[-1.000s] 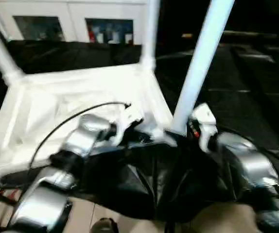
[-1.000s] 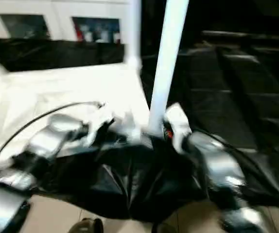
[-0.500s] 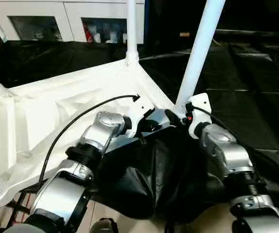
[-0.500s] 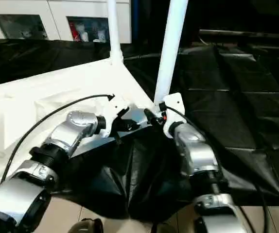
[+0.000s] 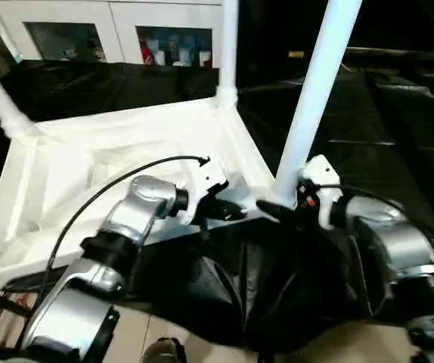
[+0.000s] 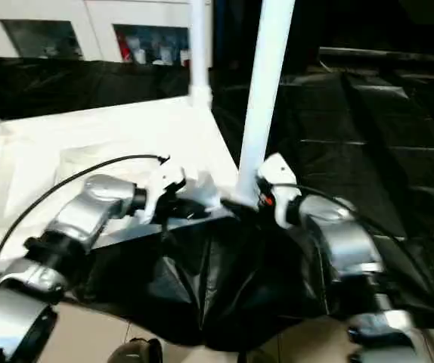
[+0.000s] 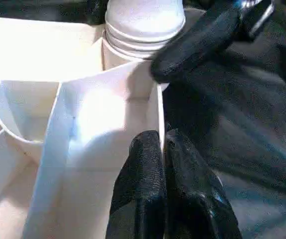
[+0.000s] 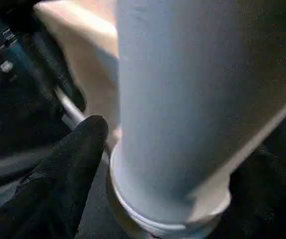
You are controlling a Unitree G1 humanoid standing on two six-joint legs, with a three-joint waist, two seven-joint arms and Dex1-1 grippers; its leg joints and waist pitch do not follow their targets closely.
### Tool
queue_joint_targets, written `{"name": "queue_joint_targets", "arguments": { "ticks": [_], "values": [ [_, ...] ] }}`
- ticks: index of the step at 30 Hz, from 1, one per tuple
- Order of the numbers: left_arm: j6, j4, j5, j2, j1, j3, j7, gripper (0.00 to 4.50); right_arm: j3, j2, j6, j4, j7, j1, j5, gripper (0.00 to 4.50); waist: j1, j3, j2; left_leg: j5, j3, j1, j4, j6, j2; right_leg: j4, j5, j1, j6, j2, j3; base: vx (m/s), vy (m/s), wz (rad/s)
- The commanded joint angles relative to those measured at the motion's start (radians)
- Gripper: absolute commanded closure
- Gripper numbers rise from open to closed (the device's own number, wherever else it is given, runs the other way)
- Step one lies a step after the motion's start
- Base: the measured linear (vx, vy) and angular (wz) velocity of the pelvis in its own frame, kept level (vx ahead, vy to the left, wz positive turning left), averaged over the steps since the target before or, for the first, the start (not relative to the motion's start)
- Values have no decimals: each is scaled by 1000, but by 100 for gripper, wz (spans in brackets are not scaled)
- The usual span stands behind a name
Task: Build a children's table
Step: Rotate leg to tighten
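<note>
Left claw pinching tabletop rim

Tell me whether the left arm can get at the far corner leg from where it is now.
Probably not without letting go. The left gripper is pinched on the tabletop rim at the near corner, and the far leg stands across the upturned top, well beyond it. Nothing blocks the path; the arm's length is the doubt.
</note>
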Motion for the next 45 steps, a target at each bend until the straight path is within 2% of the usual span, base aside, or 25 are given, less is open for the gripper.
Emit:
{"name": "queue_joint_targets", "arguments": {
  "ticks": [1, 3, 4, 7, 10, 14, 15, 18, 20, 21, 23, 24, 25, 27, 28, 30, 32, 34, 37, 38, 41, 45],
  "values": [
    [-45, -69, -69, -23, -18, -12, -75, 450, 27, -10, 13, -30, 40, 7, 10, 63, -3, -82, -16, -318, -7, 34, -59, 61, 17, -70, -367, 54, -196, -39, 29, 0, 0, 0],
    [-35, -82, -76, -12, -11, -17, -99, 450, 32, -25, 19, -45, 74, 17, 17, 63, -3, -81, -15, -321, -9, 31, -61, 56, 17, -71, -379, 55, -191, -40, 28, 0, 0, 0],
    [-32, -88, -78, -9, -8, -19, -108, 450, 29, -23, 25, -51, 78, 19, 26, 89, -3, -82, -15, -319, -10, 30, -62, 56, 18, -69, -376, 56, -192, -40, 28, 0, 0, 0],
    [-22, -104, -83, 0, 1, -26, -123, 450, 25, -15, 37, -55, 75, 21, 40, 96, -5, -82, -15, -315, -10, 29, -62, 54, 17, -68, -370, 55, -194, -40, 28, 0, 0, 0],
    [-19, -111, -78, 3, 7, -25, -130, 450, 31, -12, 42, -59, 78, 25, 43, 133, -5, -82, -15, -314, -10, 29, -62, 51, 17, -69, -368, 55, -194, -40, 28, 0, 0, 0],
    [-21, -108, -71, 3, 6, -22, -121, 450, 39, -5, 48, -69, 71, 34, 42, 144, -4, -83, -13, -305, -10, 29, -61, 52, 17, -66, -344, 55, -199, -39, 29, 0, 0, 0],
    [-23, -98, -66, -2, 1, -18, -100, 450, 39, 4, 49, -62, 50, 35, 32, 164, -4, -84, -12, -305, -10, 30, -61, 52, 17, -66, -340, 55, -201, -39, 29, 0, 0, 0],
    [-28, -85, -59, -8, -6, -13, -67, 450, 33, 22, 53, -44, 10, 31, 21, 168, -7, -82, -13, -319, -10, 29, -63, 44, 16, -68, -354, 54, -199, -39, 28, 0, 0, 0],
    [-27, -17, -26, -44, -46, 8, 60, 450, 1, 103, 60, 30, -170, 10, -21, 176, -15, -81, -12, -343, -11, 32, -63, 26, 11, -74, -404, 49, -185, -39, 26, 0, 0, 0],
    [-27, -5, -20, -50, -53, 12, 81, 450, -5, 117, 63, 42, -203, 6, -26, 176, -16, -81, -14, -344, -13, 31, -63, 19, 9, -74, -417, 53, -179, -39, 24, 0, 0, 0],
    [-7, 36, -5, -83, -82, 30, 171, 450, -36, 183, 89, 89, -342, -13, -40, 176, -22, -79, -10, -357, -13, 33, -65, 11, 10, -80, -448, 47, -165, -39, 25, 0, 0, 0],
    [13, 60, -2, -104, -100, 44, 227, 450, -59, 223, 105, 119, -425, -24, -44, 176, -26, -79, -12, -361, -13, 34, -65, 9, 8, -83, -453, 46, -162, -38, 24, 0, 0, 0],
    [22, 86, 2, -129, -119, 58, 287, 450, -83, 270, 115, 154, -516, -38, -47, 176, -32, -82, -8, -351, -16, 30, -65, 2, 6, -79, -444, 50, -162, -40, 23, 0, 0, 0],
    [30, 108, 4, -154, -136, 69, 342, 450, -106, 316, 110, 189, -602, -54, -52, 177, -32, -83, -8, -350, -15, 34, -65, 3, 6, -82, -431, 49, -159, -38, 23, 0, 0, 0],
    [27, 126, 5, -178, -151, 78, 397, 450, -116, 361, 81, 227, -665, -76, -58, 177, -33, -85, -4, -336, -15, 29, -65, 5, 6, -77, -394, 51, -165, -38, 24, 0, 0, 0],
    [26, 134, 4, -186, -157, 83, 417, 450, -119, 375, 71, 240, -681, -85, -60, 177, -34, -87, -6, -331, -14, 30, -64, 5, 5, -76, -369, 51, -170, -36, 24, 0, 0, 0],
    [10, 134, 1, -196, -159, 77, 402, 450, -92, 397, 48, 242, -638, -94, -58, 177, -31, -89, -8, -301, -12, 26, -63, 22, 5, -70, -308, 58, -181, -36, 25, 0, 0, 0],
    [-6, 131, -1, -195, -157, 74, 376, 450, -87, 408, 50, 227, -596, -95, -43, 107, -30, -90, -8, -279, -10, 26, -61, 37, 6, -65, -257, 60, -197, -35, 26, 0, 0, 0],
    [-17, 118, -3, -182, -146, 67, 336, 450, -76, 391, 35, 211, -571, -94, -50, 100, -30, -89, -10, -278, -9, 25, -61, 49, 5, -65, -264, 63, -204, -37, 25, 0, 0, 0],
    [-23, 107, -6, -174, -138, 62, 316, 450, -67, 377, 29, 202, -556, -93, -53, 80, -31, -88, -9, -281, -9, 24, -62, 48, 5, -66, -274, 63, -203, -37, 25, 0, 0, 0],
    [-37, 85, -16, -146, -116, 43, 258, 450, -60, 323, 12, 178, -481, -92, -49, 80, -31, -87, -9, -292, -10, 27, -63, 43, 6, -69, -303, 62, -195, -36, 25, 0, 0, 0],
    [-48, 71, -18, -123, -104, 33, 203, 450, -52, 266, 10, 148, -388, -88, -34, 80, -28, -88, -8, -285, -9, 27, -62, 49, 9, -65, -272, 63, -211, -37, 27, 0, 0, 0]
  ]
}}
